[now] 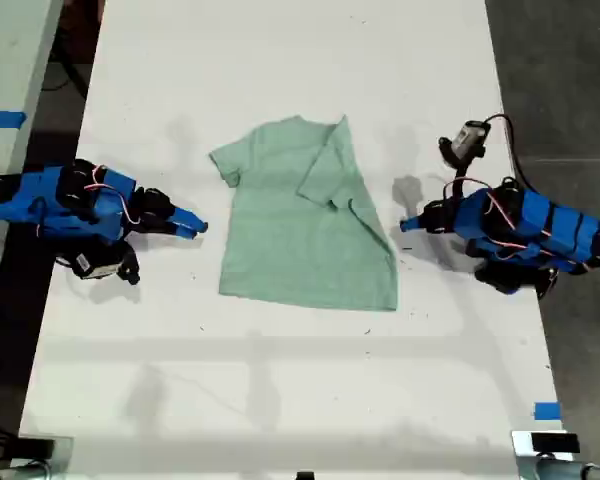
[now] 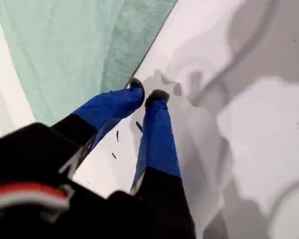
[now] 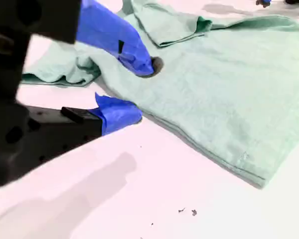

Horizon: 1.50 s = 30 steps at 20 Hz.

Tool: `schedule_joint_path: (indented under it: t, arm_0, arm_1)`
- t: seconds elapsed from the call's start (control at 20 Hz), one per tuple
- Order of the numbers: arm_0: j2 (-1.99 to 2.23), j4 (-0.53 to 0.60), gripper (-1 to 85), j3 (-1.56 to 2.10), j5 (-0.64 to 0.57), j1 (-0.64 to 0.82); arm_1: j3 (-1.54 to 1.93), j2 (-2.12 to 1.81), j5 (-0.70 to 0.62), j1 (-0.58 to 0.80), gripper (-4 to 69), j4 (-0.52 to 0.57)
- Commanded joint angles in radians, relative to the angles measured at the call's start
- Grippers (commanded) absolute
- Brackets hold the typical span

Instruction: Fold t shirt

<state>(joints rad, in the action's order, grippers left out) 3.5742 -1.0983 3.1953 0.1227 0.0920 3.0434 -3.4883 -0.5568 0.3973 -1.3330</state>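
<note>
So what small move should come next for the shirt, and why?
Probably ease my second gripper forward to the t shirt's near edge and close on it. Its jaws are open beside that unfolded side, while the far side already lies folded over. My first gripper is shut and empty.

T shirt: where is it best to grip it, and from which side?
The unfolded sleeve of the t shirt, from the exterior view's left, with my second gripper: it juts out flat there; the other sleeve is already folded in.
</note>
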Motion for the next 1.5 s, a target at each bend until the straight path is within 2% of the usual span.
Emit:
schedule_joint_path:
  t: [0.0,0.75,0.8,0.9,0.95,1.05,1.1,1.15,1.25,1.3,1.45]
  arm_0:
    - [0.011,-0.002,0.8,0.012,-0.009,0.219]
    - [0.011,-0.002,-0.1,0.012,-0.008,0.207]
    - [0.011,-0.002,-0.1,0.009,0.015,0.198]
    - [0.012,0.025,-0.2,-0.034,0.14,0.146]
    - [-0.002,0.046,-0.3,-0.06,0.133,0.153]
    - [-0.414,0.005,-0.2,-0.31,0.192,0.164]
    - [-0.724,-0.023,-0.2,-0.522,0.17,0.173]
    - [-0.963,-0.074,4.0,-0.741,0.107,0.204]
    - [-1.252,-0.229,18.1,-1.094,-0.055,0.333]
    - [-1.327,-0.238,19.8,-1.175,-0.176,0.407]
    - [-1.494,-0.224,25.4,-1.27,-0.394,0.594]
  arm_1:
    - [0.063,-0.015,-0.229,0.026,4.4,-0.002]
    - [0.063,-0.015,-0.229,0.026,4.4,-0.002]
    - [0.063,-0.015,-0.229,0.026,4.4,-0.002]
    - [0.063,-0.015,-0.229,0.026,4.4,-0.002]
    - [0.063,-0.015,-0.229,0.026,4.4,-0.002]
    - [0.063,-0.015,-0.229,0.026,4.4,-0.002]
    - [0.063,-0.015,-0.229,0.026,4.4,-0.002]
    - [0.063,-0.015,-0.229,0.026,4.4,-0.002]
    - [0.063,-0.015,-0.229,0.026,4.4,-0.002]
    - [0.063,-0.015,-0.229,0.026,4.4,-0.002]
    - [0.063,-0.015,-0.229,0.026,4.4,-0.002]
